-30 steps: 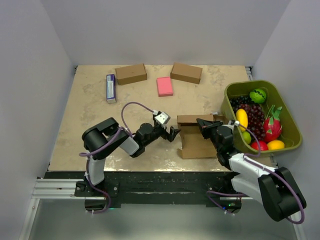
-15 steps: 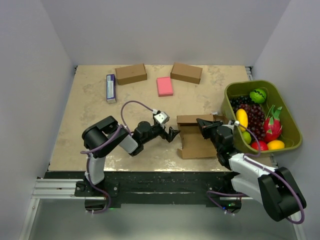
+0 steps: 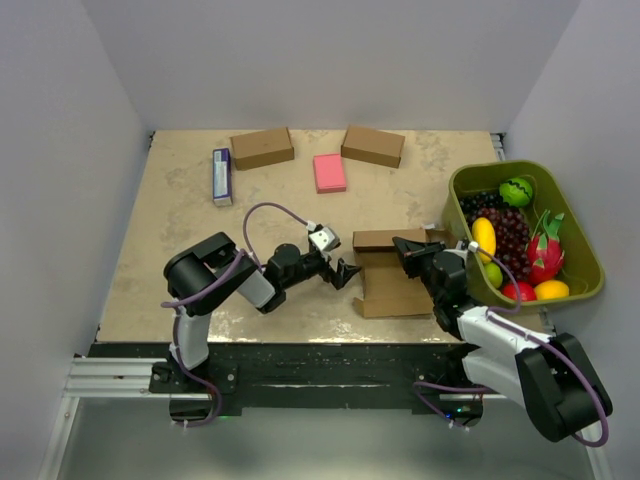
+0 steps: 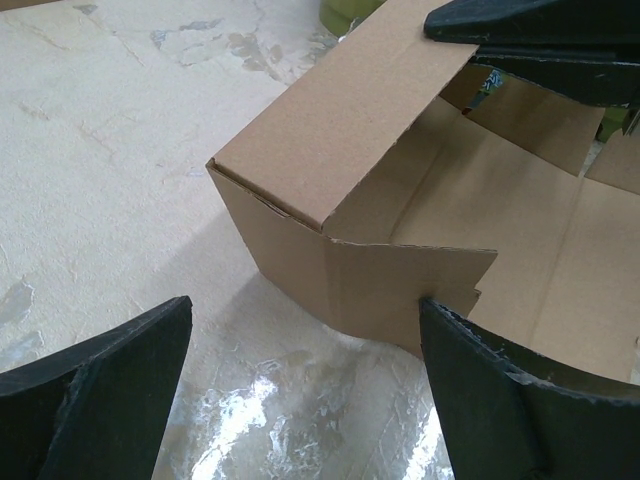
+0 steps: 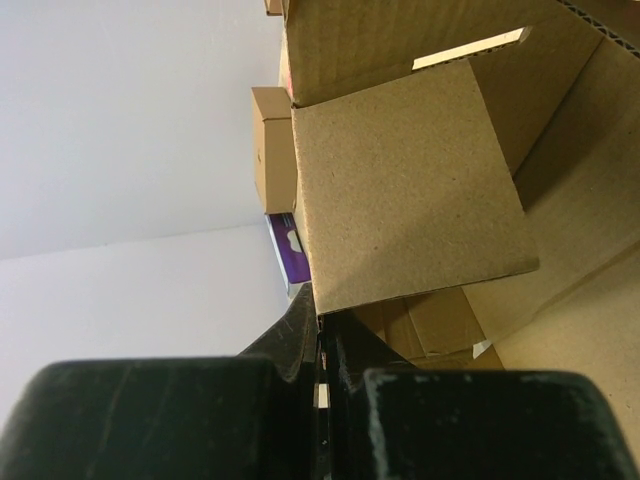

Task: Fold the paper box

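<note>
At centre, right fingers [image 5: 290,335] pinch the paper box [image 3: 395,290] (partly hidden), left fingers [image 4: 100,400] wide.

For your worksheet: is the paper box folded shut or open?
Partly folded, open: the paper box has raised walls, its inside exposed.

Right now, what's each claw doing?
Left claw: open, holding nothing, beside the paper box.
Right claw: closed, pinching a flap of the paper box.
</note>
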Available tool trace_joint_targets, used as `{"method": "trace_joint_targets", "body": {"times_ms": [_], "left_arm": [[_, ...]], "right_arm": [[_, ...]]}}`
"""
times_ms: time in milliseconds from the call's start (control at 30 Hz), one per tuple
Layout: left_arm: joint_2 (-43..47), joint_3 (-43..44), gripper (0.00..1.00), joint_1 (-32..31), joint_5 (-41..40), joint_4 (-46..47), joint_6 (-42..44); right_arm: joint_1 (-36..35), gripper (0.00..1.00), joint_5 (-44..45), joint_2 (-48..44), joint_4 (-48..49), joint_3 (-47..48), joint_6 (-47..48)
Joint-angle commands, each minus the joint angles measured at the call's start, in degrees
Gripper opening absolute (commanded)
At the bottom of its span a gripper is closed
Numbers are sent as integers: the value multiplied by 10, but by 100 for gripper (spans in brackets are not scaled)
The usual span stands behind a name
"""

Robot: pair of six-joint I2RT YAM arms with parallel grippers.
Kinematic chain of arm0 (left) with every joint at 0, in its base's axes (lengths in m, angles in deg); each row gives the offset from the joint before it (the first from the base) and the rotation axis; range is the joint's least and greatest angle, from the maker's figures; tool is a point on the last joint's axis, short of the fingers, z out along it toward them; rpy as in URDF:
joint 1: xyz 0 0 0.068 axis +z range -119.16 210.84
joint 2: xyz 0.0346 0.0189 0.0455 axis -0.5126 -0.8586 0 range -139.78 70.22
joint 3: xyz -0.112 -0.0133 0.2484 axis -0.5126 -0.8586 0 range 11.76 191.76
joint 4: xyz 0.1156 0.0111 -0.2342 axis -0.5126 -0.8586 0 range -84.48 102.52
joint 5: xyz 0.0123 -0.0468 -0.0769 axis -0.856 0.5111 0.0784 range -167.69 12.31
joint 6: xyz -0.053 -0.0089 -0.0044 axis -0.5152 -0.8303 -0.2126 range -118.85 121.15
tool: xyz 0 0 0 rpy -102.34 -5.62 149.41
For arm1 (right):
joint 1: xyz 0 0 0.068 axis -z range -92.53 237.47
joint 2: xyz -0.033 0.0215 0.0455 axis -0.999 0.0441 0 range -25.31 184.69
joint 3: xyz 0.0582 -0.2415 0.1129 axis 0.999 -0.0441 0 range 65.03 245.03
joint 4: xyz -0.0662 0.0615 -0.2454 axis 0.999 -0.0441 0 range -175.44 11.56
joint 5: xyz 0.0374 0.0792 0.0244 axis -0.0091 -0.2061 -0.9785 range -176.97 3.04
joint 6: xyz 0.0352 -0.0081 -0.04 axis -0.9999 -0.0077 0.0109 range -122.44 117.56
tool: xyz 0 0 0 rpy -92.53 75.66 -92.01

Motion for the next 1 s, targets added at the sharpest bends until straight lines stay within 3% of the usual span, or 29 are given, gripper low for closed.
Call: {"method": "trace_joint_targets", "body": {"times_ms": [0,333,667,967], "left_arm": [[9,19,100,1,13,121,15],[-24,92,100,2,12,91,11],[-31,108,79,3,-35,41,15],[-18,93,70,1,-97,-25,33]], "right_arm": [[6,0,7,22,-88,-13,-3],[6,0,2,30,-87,-11,-1],[6,0,-1,42,-84,-6,3],[5,0,-7,53,-74,-5,1]]}}
